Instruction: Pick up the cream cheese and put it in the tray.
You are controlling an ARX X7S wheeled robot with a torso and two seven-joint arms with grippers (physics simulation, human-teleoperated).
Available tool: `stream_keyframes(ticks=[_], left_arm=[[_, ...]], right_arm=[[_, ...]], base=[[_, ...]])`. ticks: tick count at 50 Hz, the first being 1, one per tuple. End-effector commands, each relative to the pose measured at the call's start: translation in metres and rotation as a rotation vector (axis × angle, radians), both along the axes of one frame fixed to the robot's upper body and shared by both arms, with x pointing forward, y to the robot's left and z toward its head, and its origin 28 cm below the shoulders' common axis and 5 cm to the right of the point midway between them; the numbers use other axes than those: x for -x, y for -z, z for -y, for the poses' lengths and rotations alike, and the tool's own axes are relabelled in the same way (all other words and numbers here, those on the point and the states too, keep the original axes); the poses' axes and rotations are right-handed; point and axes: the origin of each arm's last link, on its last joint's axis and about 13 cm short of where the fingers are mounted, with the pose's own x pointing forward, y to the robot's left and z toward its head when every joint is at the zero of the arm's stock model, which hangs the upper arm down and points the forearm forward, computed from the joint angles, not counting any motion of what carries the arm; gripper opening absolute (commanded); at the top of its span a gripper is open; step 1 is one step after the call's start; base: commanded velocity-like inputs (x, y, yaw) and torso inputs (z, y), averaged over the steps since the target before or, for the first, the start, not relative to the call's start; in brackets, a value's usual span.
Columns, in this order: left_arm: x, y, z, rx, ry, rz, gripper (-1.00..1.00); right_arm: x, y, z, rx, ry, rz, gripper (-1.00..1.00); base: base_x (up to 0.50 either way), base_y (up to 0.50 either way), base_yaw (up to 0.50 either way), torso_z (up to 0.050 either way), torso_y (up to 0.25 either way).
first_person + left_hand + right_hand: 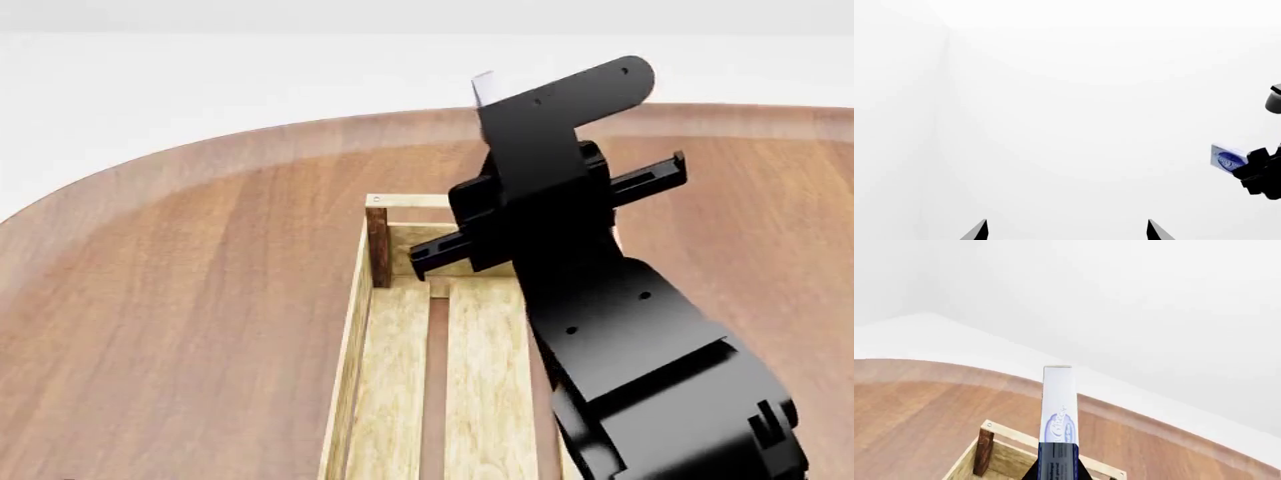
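White-grey flat cream cheese box judged light, stiff | right gripper clamped on its lower end, above slatted light-wood tray | left gripper spread wide, empty.

We are seeing the cream cheese showing white with a blue oval logo, the tray showing light wood with dark-brown posts.
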Motion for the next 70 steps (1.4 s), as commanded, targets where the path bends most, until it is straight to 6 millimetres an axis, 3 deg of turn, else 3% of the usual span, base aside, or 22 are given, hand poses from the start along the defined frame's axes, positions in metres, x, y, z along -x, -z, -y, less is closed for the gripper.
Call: stream_keyframes(ticks=[1,16,37,70], left_arm=[[0.0002,-0.0002,0.0002,-0.002,-0.003,0.001,1.00],[0.0006,-0.0004,-0.0002,-0.005,-0.011,0.007,1.00],[0.0002,0.0004,0.0007,-0.021,-0.015,-0.005,1.00],[-0.0003,0.0002,0.0007,-0.016,-0.013,0.007,1.00]], right_arm=[[-0.0024,-0.0025,0.0022,-0.054,-0.038,-0.023,-1.00],[-0.0087,0.0016,0.0086,-0.194,-0.108,-0.094,-1.00],[-0.0085,0.0037,0.0104,-0.203,-0.094,-0.103,-1.00],[-0.0063,0.0007,0.0089,-0.195,-0.107,-0.101,-1.00]], base=[[0.00,0.00,0.00,0.000,0.000],[0.00,0.00,0.00,0.000,0.001],[0.00,0.00,0.00,0.001,0.001],[0.00,0.00,0.00,0.000,-0.105]])
